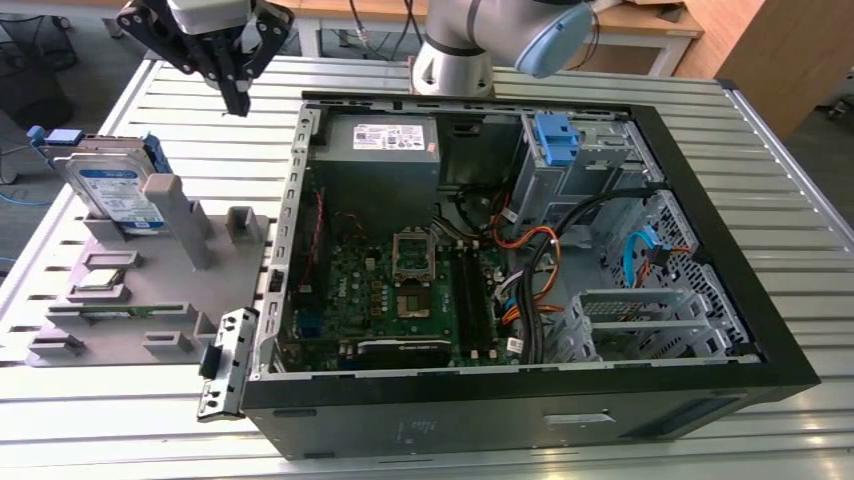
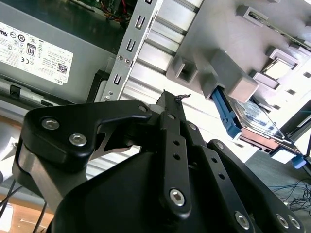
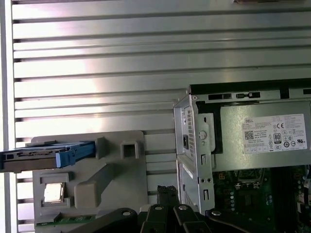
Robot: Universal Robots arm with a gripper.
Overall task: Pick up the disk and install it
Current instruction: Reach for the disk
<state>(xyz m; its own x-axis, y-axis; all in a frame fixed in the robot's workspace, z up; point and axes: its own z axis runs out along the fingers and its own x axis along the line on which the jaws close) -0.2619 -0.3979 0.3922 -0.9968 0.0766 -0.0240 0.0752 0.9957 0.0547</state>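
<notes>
While the disk [image 1: 118, 195] rests in its holder [image 1: 134, 300] (untouched), closed jaws hover nearby.

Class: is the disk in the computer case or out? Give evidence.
Out: the disk stands on edge in the grey holder beside the open case, apart from the gripper.

Ribbed silver aluminium slatted table [image 1: 787, 200], which served as the work surface; its slats returned a bright white glare [image 3: 97, 87] in the first wrist view. Behind it lay a grey floor [image 1: 87, 40], a pale wooden desk top [image 1: 647, 25] and, at the exterior view's right, a brown wooden panel [image 1: 787, 50].
</notes>
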